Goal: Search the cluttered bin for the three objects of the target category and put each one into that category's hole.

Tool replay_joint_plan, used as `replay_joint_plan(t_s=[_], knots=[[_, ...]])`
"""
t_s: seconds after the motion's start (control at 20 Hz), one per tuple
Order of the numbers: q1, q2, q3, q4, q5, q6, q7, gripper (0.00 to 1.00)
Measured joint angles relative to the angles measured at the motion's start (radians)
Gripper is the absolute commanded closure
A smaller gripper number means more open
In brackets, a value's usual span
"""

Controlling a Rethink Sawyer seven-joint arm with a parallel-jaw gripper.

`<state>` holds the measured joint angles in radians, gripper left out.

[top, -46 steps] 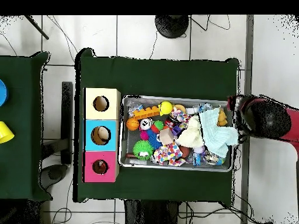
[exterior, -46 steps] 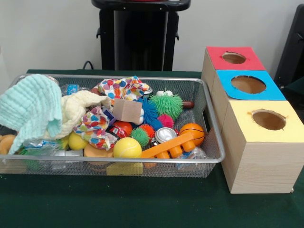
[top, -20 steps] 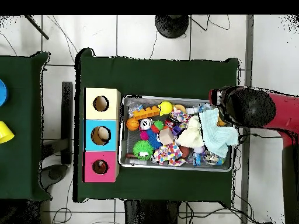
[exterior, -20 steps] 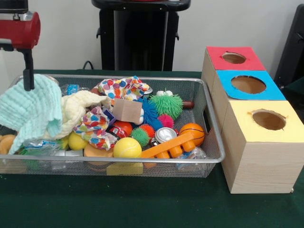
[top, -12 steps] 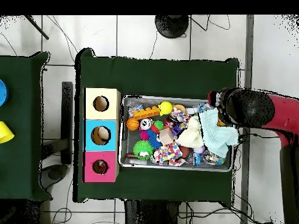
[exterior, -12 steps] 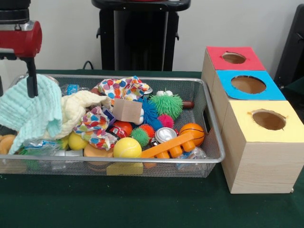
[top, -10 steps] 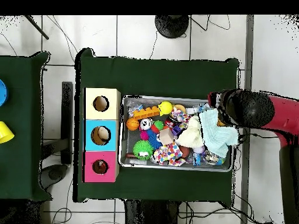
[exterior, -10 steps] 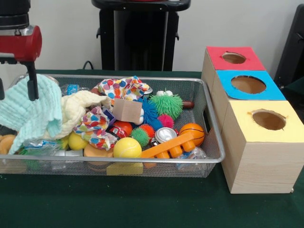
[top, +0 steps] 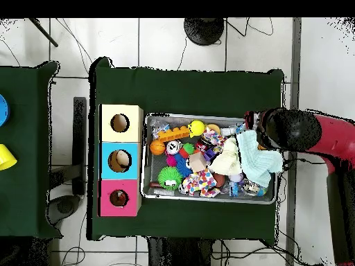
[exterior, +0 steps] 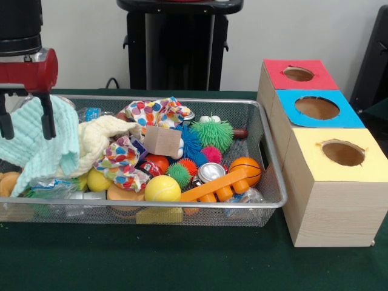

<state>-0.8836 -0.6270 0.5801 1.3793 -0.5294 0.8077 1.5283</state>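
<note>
A wire mesh bin (exterior: 274, 159) holds a jumble of toys and cloths. My gripper (exterior: 28, 125) hangs open at the bin's left end, its two black fingers (exterior: 48, 115) above and in front of a mint-green cloth (exterior: 42, 145). Nothing is gripped. In the overhead view the red arm (top: 305, 131) covers the gripper at the bin's right end, beside the mint cloth (top: 258, 158). Three boxes stand beside the bin, each with a round hole: red (exterior: 298, 74), blue (exterior: 317, 108) and yellow (exterior: 342, 153).
The bin also holds a cream cloth (exterior: 100, 136), a polka-dot cloth (exterior: 154, 112), a wooden block (exterior: 162, 140), a green spiky ball (exterior: 213, 134), a small basketball (exterior: 245, 170), a yellow ball (exterior: 162, 189), an orange toy brick (exterior: 215, 187) and a tin can (exterior: 211, 172).
The gripper came in from the left in the front view, then moved right and down until its fingers hang above and in front of the mint cloth. The bin's contents have not shifted.
</note>
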Motion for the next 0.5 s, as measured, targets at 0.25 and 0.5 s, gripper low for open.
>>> replay_joint_plan(t_s=[0.25,0.5], knots=[[0.0,0.008,0.0,-0.002,0.0,0.0,0.0,0.0],[0.002,0.008,-0.011,-0.004,0.002,0.0,0.0,0.0]])
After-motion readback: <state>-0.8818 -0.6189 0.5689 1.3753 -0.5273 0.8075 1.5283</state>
